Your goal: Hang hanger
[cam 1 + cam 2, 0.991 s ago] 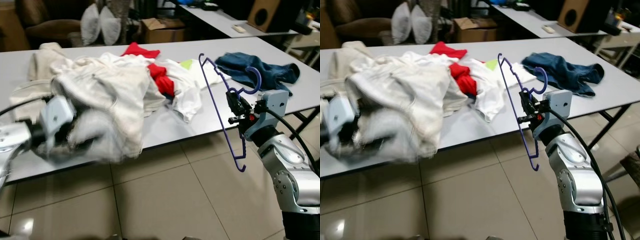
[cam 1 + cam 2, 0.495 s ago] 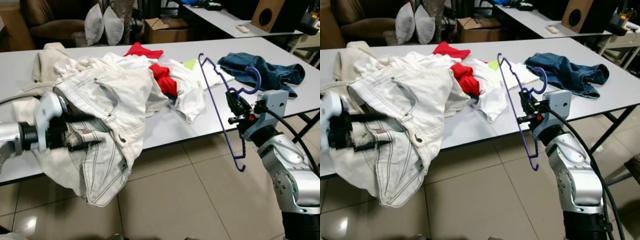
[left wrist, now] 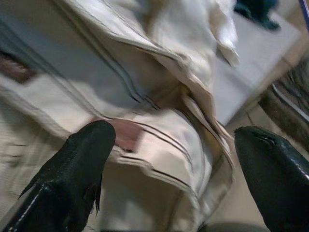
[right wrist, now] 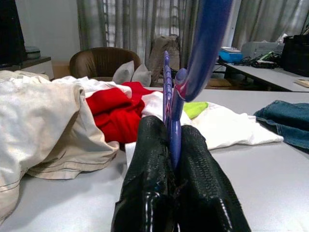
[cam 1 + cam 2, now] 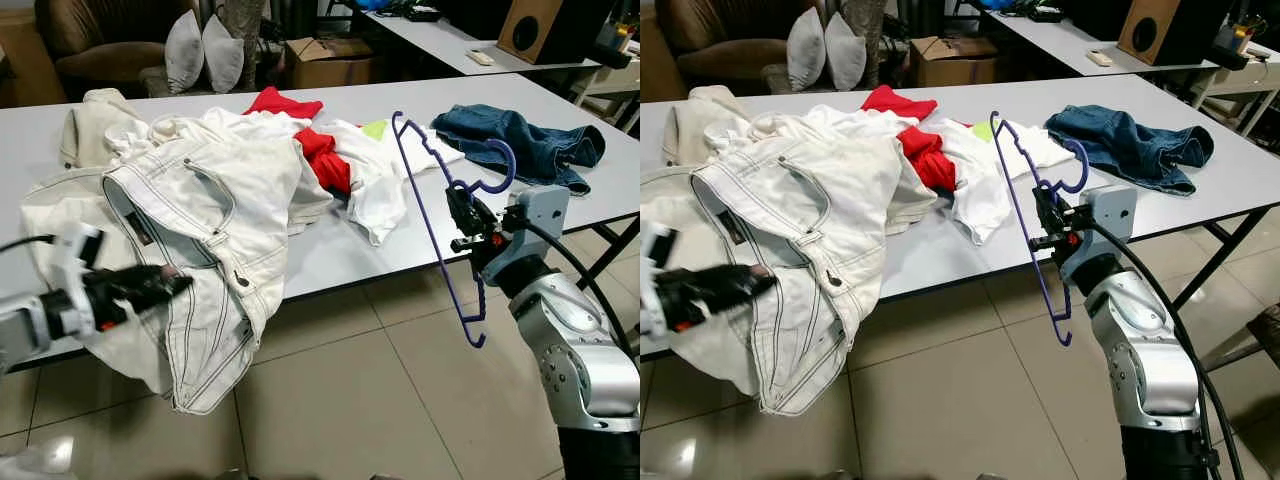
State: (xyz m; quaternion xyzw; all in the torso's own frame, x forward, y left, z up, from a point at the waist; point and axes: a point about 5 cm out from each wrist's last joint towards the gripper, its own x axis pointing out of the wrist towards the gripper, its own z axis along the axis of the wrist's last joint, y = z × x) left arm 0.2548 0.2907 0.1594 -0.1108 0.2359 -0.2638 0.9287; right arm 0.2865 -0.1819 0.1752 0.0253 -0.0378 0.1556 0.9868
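A purple wire hanger (image 5: 513,163) is upright in the air in front of the table's near edge, with my right gripper (image 5: 462,215) shut on it just below the hook; the fingers (image 4: 149,193) pinch the wire. White jeans (image 5: 220,200) lie on the grey table (image 5: 330,255), the waist end drooping over the near edge towards the floor. My left gripper (image 5: 150,285) is low on the left, beside the hanging part. It is open, the fingers (image 3: 82,159) spread wide with the white denim (image 3: 159,145) just ahead of them.
A red garment (image 5: 320,150), a white shirt (image 5: 385,190) and blue jeans (image 5: 520,145) lie on the table too. Behind it are a brown sofa with cushions (image 5: 190,50), a cardboard box (image 5: 320,60) and a second table (image 5: 450,40). Tiled floor (image 5: 340,400) lies in front.
My left gripper has let go of the white jeans and moved a little lower. The jeans have settled over the table edge. The right gripper still holds the hanger.
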